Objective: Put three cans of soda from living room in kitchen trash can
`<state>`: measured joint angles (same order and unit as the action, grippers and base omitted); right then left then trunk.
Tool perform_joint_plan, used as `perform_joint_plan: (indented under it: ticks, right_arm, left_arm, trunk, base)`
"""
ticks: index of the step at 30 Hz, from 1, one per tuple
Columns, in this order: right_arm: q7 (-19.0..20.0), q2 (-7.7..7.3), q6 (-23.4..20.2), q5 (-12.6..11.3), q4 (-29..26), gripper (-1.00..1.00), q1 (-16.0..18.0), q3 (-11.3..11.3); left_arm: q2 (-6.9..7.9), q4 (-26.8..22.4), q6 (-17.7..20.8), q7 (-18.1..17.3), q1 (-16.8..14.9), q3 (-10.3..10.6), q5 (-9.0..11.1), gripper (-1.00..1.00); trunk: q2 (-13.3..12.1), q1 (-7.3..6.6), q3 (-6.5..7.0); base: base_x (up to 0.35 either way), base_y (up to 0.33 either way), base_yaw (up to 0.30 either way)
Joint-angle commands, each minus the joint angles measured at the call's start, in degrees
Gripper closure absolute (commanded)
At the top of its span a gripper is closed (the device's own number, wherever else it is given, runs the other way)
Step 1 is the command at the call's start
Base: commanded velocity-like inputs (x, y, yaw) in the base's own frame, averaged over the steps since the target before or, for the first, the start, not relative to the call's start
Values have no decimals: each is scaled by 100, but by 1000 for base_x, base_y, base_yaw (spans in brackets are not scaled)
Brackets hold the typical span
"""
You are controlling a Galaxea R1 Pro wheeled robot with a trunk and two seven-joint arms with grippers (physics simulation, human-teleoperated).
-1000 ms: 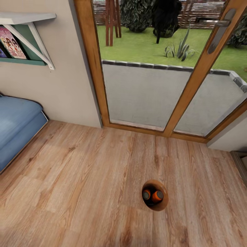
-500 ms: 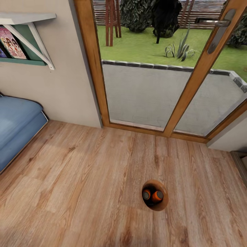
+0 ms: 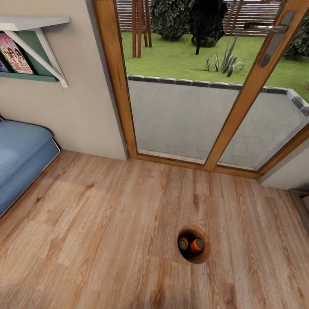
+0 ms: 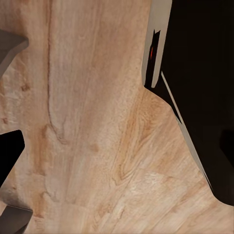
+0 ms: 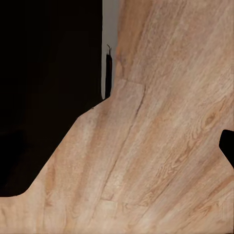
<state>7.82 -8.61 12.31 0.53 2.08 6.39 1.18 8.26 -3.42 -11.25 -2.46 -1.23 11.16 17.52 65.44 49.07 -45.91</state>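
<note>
The bin (image 3: pixel 194 244) stands on the wood floor (image 3: pixel 107 240) in the lower middle of the head view, right of centre, seen from above so its copper-brown inside shows. Two orange cans (image 3: pixel 197 245) lie inside it side by side, grey tops facing up; something dark sits beneath them, too hidden to tell what it is. At the left edge is the corner of a blue sofa (image 3: pixel 21 159), and above it, in the upper left, a shelf (image 3: pixel 32 21) on a white bracket holding a colourful book (image 3: pixel 13 53). Wood-framed glass doors (image 3: pixel 223 86) fill the upper middle and right, with a metal handle (image 3: pixel 274 36) at the upper right; through the glass show a grey patio and lawn with plants.

The left wrist view looks down on floor planks, with dark parts of the left end effector (image 4: pixel 9 146) at the frame's left edge and a dark body of the robot at the right. I cannot tell whether it is released or clenched. The right wrist view shows planks and a dark mass on the left; the right end effector's state cannot be told either.
</note>
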Motion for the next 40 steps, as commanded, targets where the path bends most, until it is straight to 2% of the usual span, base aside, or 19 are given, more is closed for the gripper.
perform_joint_plan:
  ticks: [1,4,8,40]
  right_arm:
    - [0,28,0,-3,1,-100,1,-2]
    - [0,109,0,-7,2,-100,1,-3]
    - [0,139,0,-4,3,-100,0,-8]
    - [0,149,0,-9,0,-100,-1,-11]
  left_arm:
    - [0,0,0,0,0,0,-1,-100]
    - [-1,0,0,1,0,0,-2,-100]
    - [-1,0,0,0,0,0,-3,-100]
    - [0,0,0,0,0,0,-2,-100]
  trunk:
    - [0,0,0]
    - [0,0,0]
    - [0,0,0]
    - [0,0,0]
  base:
    - [0,0,0]
    - [0,0,0]
    - [0,0,0]
    - [0,0,0]
